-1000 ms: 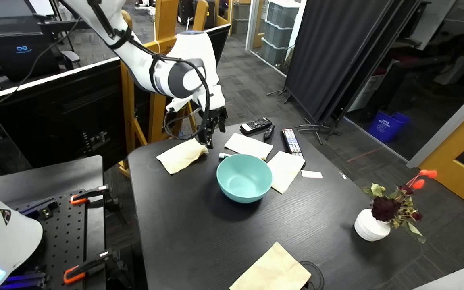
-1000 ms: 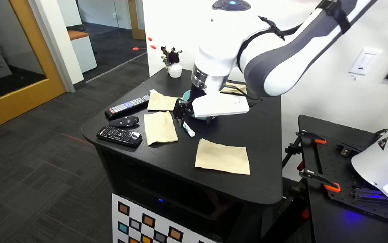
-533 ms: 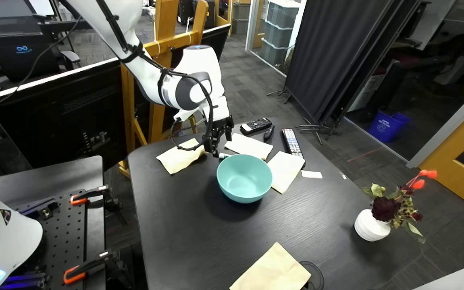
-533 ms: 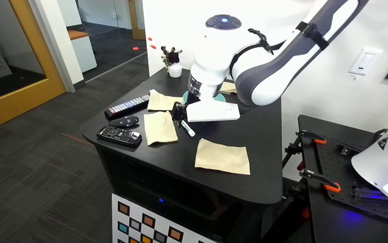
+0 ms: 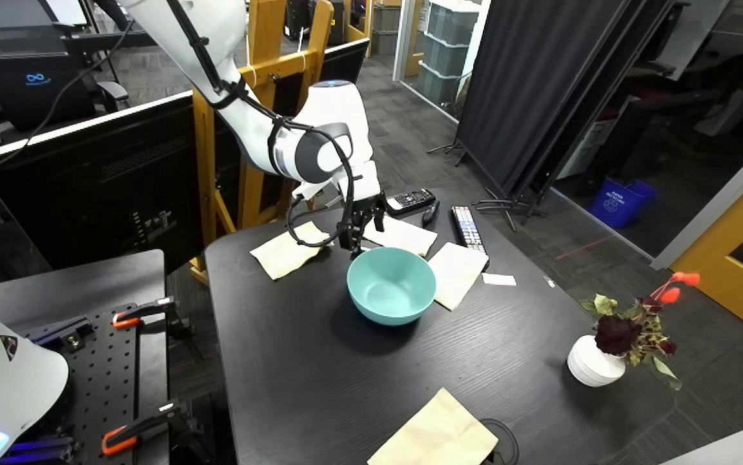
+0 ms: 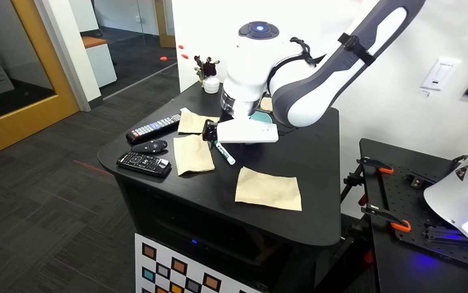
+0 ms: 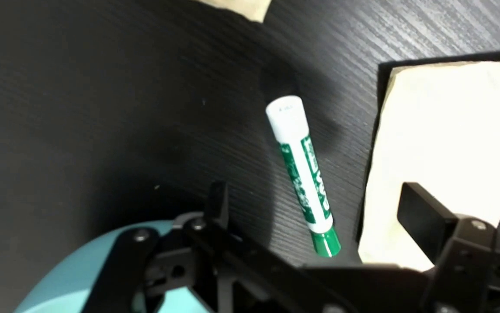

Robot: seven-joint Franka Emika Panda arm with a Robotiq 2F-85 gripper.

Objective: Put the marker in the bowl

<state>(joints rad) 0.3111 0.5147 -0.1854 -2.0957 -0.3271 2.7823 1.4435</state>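
Bowl (image 5: pixel 391 285) near marker (image 7: pixel 305 176), open gap between

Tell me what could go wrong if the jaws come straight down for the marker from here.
In the wrist view the jaws stand open, with one overlapping the bowl, so coming down might bump or shift it. The other overlaps a cream sheet and could catch or drag it. The marker lies ungripped and looks round, so an uneven touch may set it rolling.

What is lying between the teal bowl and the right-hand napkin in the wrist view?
In the wrist view, the marker lies there on the dark table; one finger of the gripper overlaps the stretch nearer the bowl.
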